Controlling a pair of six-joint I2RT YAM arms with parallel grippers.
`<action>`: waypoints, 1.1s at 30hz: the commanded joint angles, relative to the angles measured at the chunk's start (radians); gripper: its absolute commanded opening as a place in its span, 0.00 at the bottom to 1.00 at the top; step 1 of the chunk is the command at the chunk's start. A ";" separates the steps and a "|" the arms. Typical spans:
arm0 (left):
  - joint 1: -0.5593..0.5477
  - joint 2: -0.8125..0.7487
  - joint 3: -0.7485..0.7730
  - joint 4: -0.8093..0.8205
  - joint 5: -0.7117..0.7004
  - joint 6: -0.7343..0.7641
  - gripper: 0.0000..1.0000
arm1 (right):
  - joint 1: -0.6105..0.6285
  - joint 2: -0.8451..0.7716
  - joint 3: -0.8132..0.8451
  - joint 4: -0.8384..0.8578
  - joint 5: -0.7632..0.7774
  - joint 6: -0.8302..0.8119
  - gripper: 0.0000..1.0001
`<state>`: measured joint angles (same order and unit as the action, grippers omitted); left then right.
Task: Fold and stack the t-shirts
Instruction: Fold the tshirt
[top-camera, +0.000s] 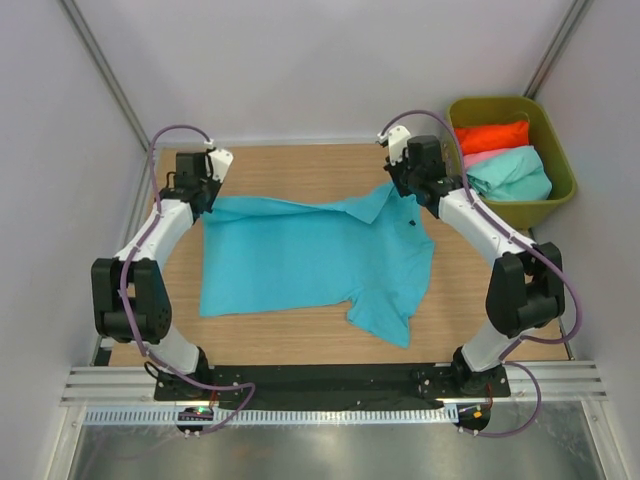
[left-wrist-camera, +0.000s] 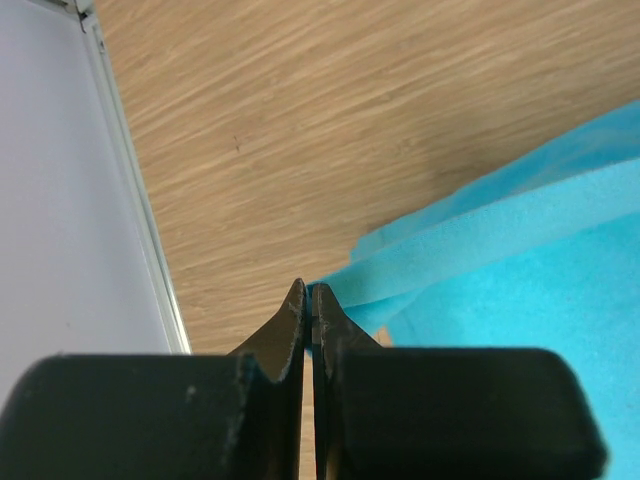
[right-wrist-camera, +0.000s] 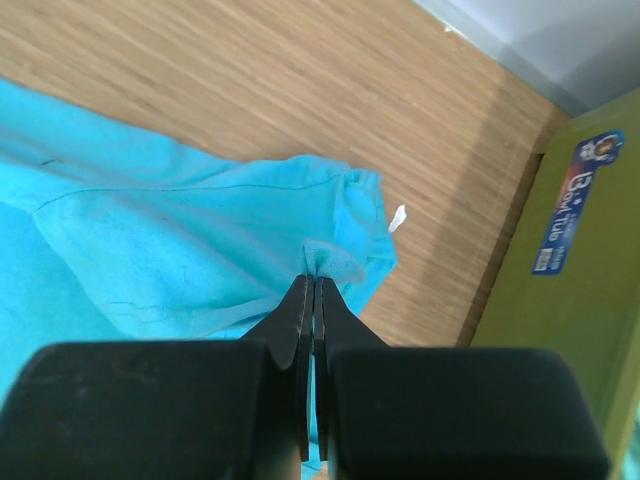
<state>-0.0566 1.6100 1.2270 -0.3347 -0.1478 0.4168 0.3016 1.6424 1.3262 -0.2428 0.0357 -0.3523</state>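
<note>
A turquoise-blue t-shirt (top-camera: 300, 255) lies spread over the wooden table (top-camera: 300, 165), one sleeve sticking out at the front right. My left gripper (top-camera: 205, 190) is shut on the shirt's far left corner (left-wrist-camera: 330, 290), pinching a thin edge of cloth. At the shirt's far right, my right gripper (top-camera: 412, 185) is shut on a bunched fold of the same shirt (right-wrist-camera: 335, 262). Both corners are lifted slightly off the wood. The orange-red t-shirt (top-camera: 492, 136), pink t-shirt (top-camera: 478, 157) and mint-green t-shirt (top-camera: 512, 172) lie in the bin.
An olive-green plastic bin (top-camera: 560, 160) stands off the table's far right corner; its wall (right-wrist-camera: 560, 320) is close to my right gripper. A small white scrap (right-wrist-camera: 398, 217) lies on the wood. A metal frame rail (left-wrist-camera: 135, 200) borders the table's left edge.
</note>
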 joint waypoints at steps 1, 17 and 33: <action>0.001 -0.058 -0.032 0.005 0.014 -0.021 0.00 | 0.011 -0.032 -0.038 0.017 -0.023 0.019 0.01; 0.001 -0.081 -0.184 -0.003 0.011 -0.039 0.00 | 0.065 -0.023 -0.154 0.011 -0.072 0.039 0.01; -0.002 -0.190 -0.150 -0.193 0.086 -0.142 0.83 | 0.065 -0.200 -0.245 -0.042 -0.008 0.022 0.39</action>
<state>-0.0574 1.4509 1.0416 -0.4892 -0.0948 0.3187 0.3649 1.5173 1.0660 -0.3004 -0.0040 -0.3325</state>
